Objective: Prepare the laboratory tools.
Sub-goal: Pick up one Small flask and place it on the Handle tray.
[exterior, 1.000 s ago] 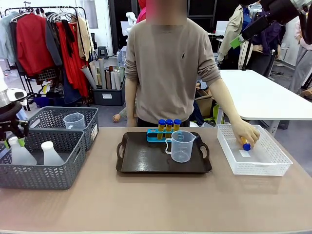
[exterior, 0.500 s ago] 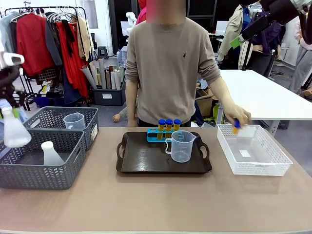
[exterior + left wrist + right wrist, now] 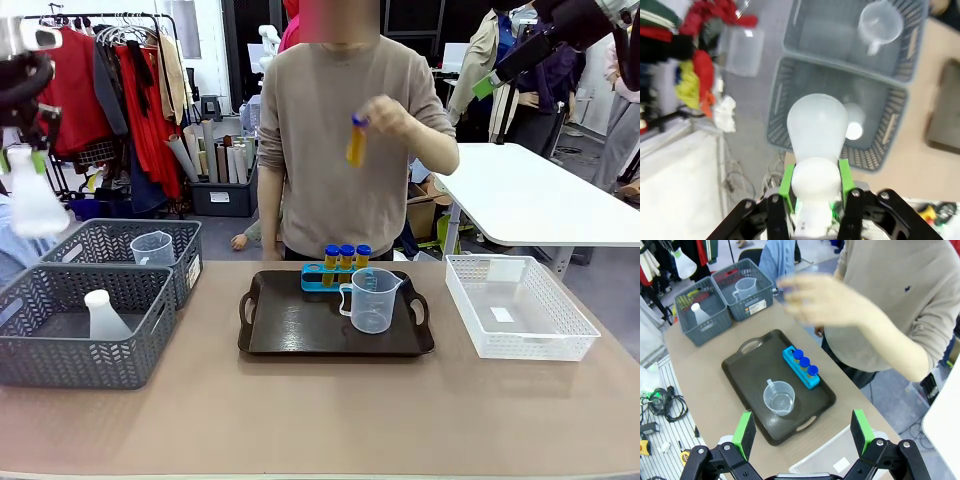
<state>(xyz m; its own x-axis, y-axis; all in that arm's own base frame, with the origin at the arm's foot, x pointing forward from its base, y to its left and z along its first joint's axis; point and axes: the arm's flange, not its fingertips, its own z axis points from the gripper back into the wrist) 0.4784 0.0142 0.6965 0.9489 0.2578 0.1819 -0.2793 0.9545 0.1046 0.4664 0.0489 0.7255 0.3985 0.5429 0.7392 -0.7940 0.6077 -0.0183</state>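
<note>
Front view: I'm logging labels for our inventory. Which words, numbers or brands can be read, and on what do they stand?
No text here reads clearly.
White label on the far grey basket: too small to read.
Blue scale on the measuring jug: too small to read.
Sticker in the white basket: blurred, unreadable.

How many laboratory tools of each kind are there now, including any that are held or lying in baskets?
Amber tubes: 4, one in the person's hand
Blue rack: 1
Measuring jugs: 2, one in a grey basket
Conical flasks: 2, one held by the left gripper
Total: 9
</note>
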